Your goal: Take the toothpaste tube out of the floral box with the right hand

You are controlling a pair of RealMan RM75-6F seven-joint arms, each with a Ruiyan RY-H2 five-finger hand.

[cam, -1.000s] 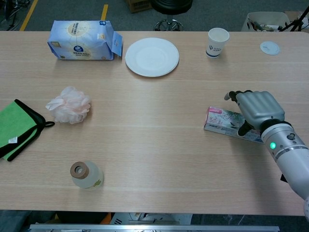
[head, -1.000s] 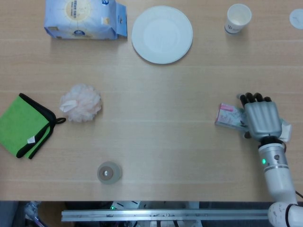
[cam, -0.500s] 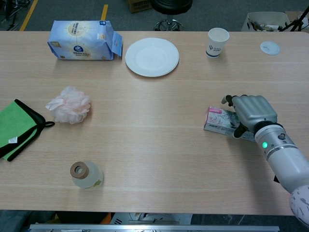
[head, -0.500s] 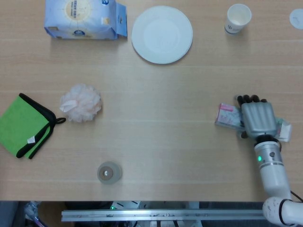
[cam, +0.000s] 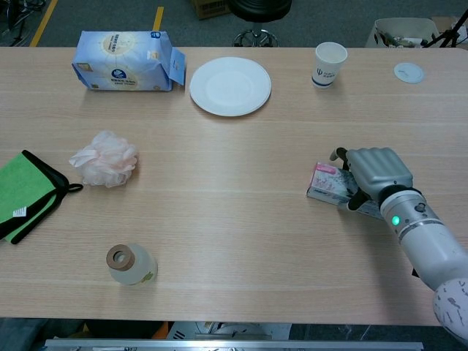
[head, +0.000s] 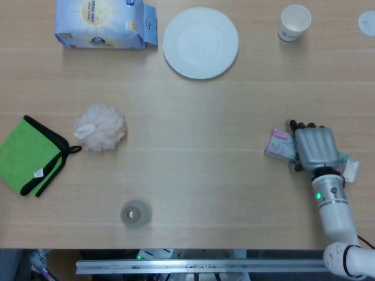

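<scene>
The floral box (head: pixel 278 143) lies flat on the table at the right, its pink end pointing left; the chest view shows that end (cam: pixel 327 183) too. My right hand (head: pixel 316 147) lies over the box's middle and right part, fingers curled over the far edge and thumb on the near side (cam: pixel 354 200), gripping it. A small white end (head: pixel 352 168) pokes out to the right of the hand; I cannot tell whether it is the toothpaste tube or a box flap. The left hand is out of both views.
A blue tissue pack (head: pixel 99 23), white plate (head: pixel 200 34), paper cup (head: pixel 295 22) and round lid (head: pixel 367 22) line the far edge. A pink bath puff (head: pixel 99 127) and green cloth (head: pixel 29 155) sit at the left, a small bottle (head: pixel 135 213) near the front.
The right hand has slid a little left and nearer the front edge, settling lower over the box. The box's left end has shifted slightly with it.
</scene>
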